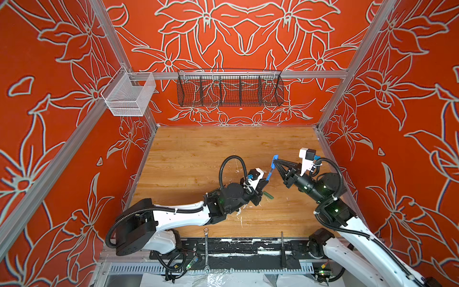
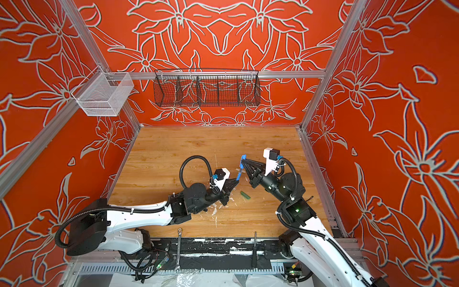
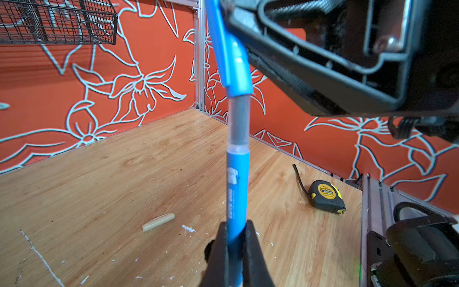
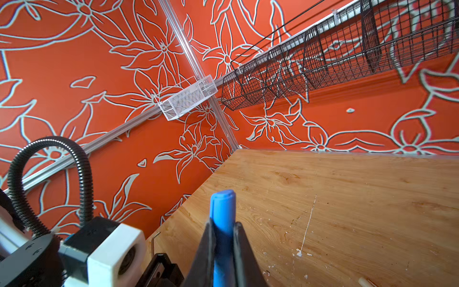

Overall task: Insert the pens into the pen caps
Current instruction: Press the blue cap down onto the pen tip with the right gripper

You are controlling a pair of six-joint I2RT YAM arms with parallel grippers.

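My left gripper (image 1: 266, 181) (image 3: 236, 226) is shut on the lower barrel of the blue pen (image 1: 269, 174) (image 3: 237, 188), which points up and away. Just above it, my right gripper (image 1: 274, 162) (image 4: 223, 223) is shut on the blue pen cap (image 1: 275, 158) (image 4: 222, 206) (image 3: 232, 62). The cap's mouth sits over the pen's tip, and the grey front section (image 3: 239, 119) still shows between cap and barrel. A tan cap (image 3: 158, 222) lies on the wooden table (image 1: 198, 154). A short green piece (image 2: 245, 195) lies by the left gripper; pen or cap, I cannot tell.
A yellow and black tape measure (image 3: 325, 196) lies near the table's right edge. A silver wrench (image 1: 206, 248) and a dark rod (image 1: 282, 251) rest on the front rail. A black wire basket (image 1: 229, 87) hangs on the back frame and a white mesh basket (image 1: 129, 95) on the left frame.
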